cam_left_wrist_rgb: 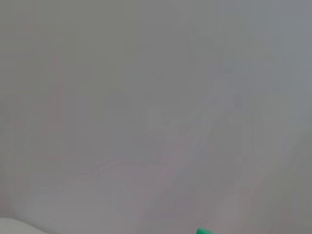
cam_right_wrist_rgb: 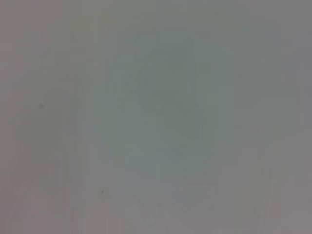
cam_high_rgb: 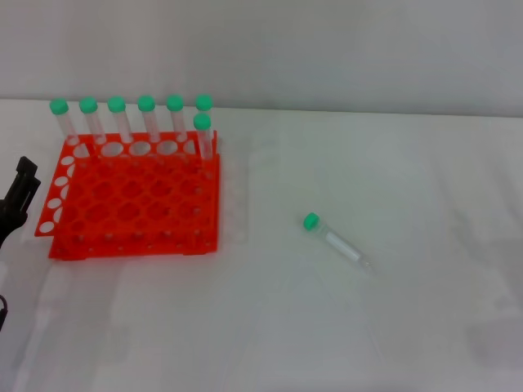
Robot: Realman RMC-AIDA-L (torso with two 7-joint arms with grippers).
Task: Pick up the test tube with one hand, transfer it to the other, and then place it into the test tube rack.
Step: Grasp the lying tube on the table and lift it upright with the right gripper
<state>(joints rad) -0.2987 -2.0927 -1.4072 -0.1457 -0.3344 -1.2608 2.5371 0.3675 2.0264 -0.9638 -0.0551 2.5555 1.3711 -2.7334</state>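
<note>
A clear test tube (cam_high_rgb: 337,242) with a green cap lies on its side on the white table, right of centre, cap toward the rack. The orange-red test tube rack (cam_high_rgb: 135,200) stands at the left, with several green-capped tubes (cam_high_rgb: 147,118) upright along its far row. My left gripper (cam_high_rgb: 18,200) shows as a black shape at the left edge, beside the rack and apart from the loose tube. A green cap edge (cam_left_wrist_rgb: 204,231) peeks into the left wrist view. My right gripper is out of view; the right wrist view shows only a blank surface.
The white table (cam_high_rgb: 409,327) runs to a pale wall at the back. Open tabletop lies around the loose tube and in front of the rack.
</note>
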